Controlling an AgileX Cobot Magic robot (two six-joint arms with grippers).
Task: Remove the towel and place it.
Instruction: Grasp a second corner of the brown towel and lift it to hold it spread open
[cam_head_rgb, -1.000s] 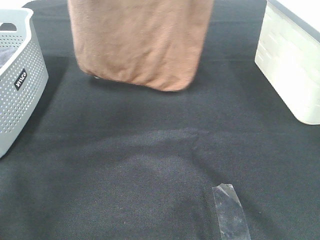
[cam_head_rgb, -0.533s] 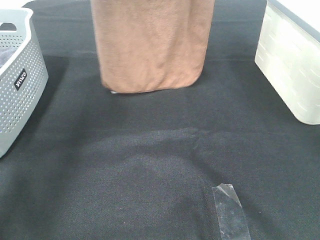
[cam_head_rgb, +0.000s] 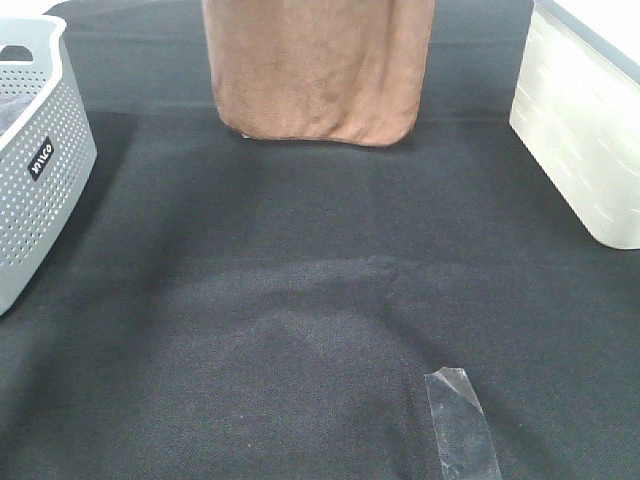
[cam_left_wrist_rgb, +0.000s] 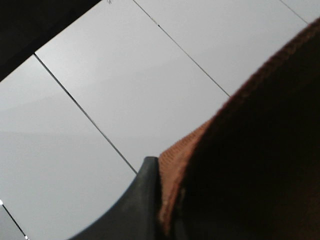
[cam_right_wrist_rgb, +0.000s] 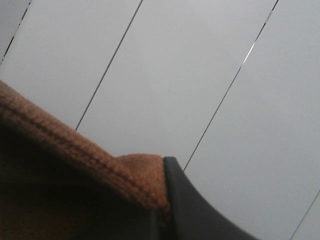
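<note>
Black table (cam_head_rgb: 300, 300) spreads below your towel (cam_head_rgb: 320, 70), which hangs over its far middle; the hem has risen and drawn narrower since a second ago. Your left gripper (cam_left_wrist_rgb: 159, 210) and right gripper (cam_right_wrist_rgb: 162, 210) are each clamped on a stitched towel edge.

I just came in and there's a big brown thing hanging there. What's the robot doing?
The robot is holding up a brown towel. Its left gripper and right gripper are both shut on the towel's stitched edge, so it hangs over the far part of the black cloth. A grey basket stands at the left, a white bin at the right. The towel is not set down yet.
</note>
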